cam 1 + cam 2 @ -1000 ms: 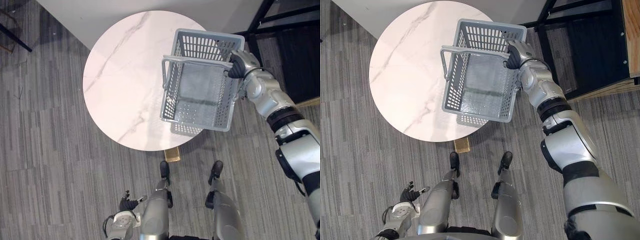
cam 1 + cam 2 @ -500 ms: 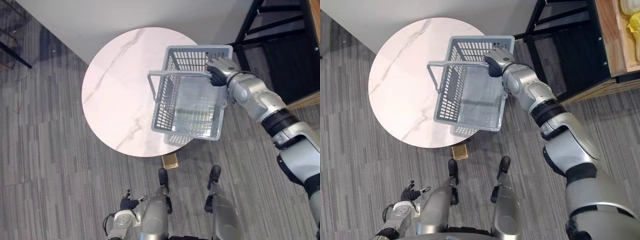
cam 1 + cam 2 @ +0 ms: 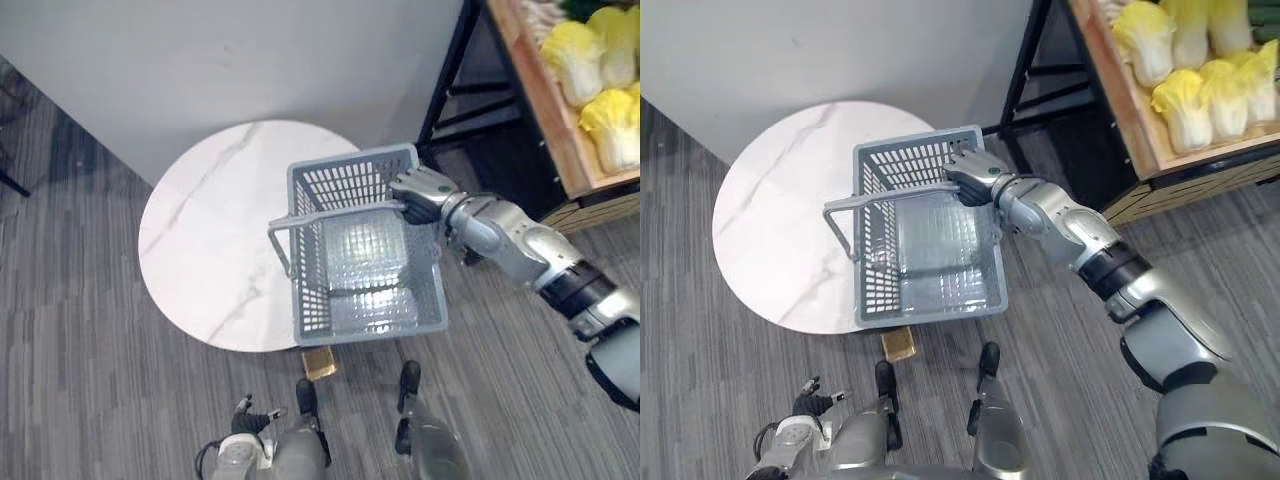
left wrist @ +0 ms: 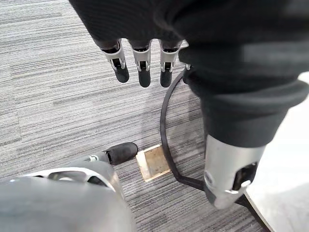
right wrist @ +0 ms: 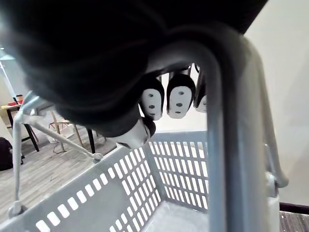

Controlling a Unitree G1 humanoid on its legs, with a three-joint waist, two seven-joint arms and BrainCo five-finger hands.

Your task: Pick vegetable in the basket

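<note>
The left hand (image 4: 144,72) hung low, fingers straight, holding nothing. A wooden block (image 3: 320,363) lay on the floor under the desk (image 3: 210,260). The right hand (image 3: 420,190) was curled round the handle (image 3: 330,215) of the grey basket (image 3: 310,270), which overhung the desk's right edge. Beyond, cabbages (image 3: 1180,100) sat on a wooden shelf (image 3: 1140,140), partly cut off.

Your right arm (image 3: 1070,225) comes in from 4 o'clock, stretched almost straight. Your right hand (image 3: 420,190) sits at about 2 o'clock, its fingers (image 5: 178,99) curled over the basket handle (image 3: 340,213). The thumb seems tucked beneath, though the wrist view is too crowded to be sure. Your left hand (image 3: 243,420) hangs low at 7 o'clock, fingers (image 4: 144,67) straight and relaxed, holding nothing.
</note>
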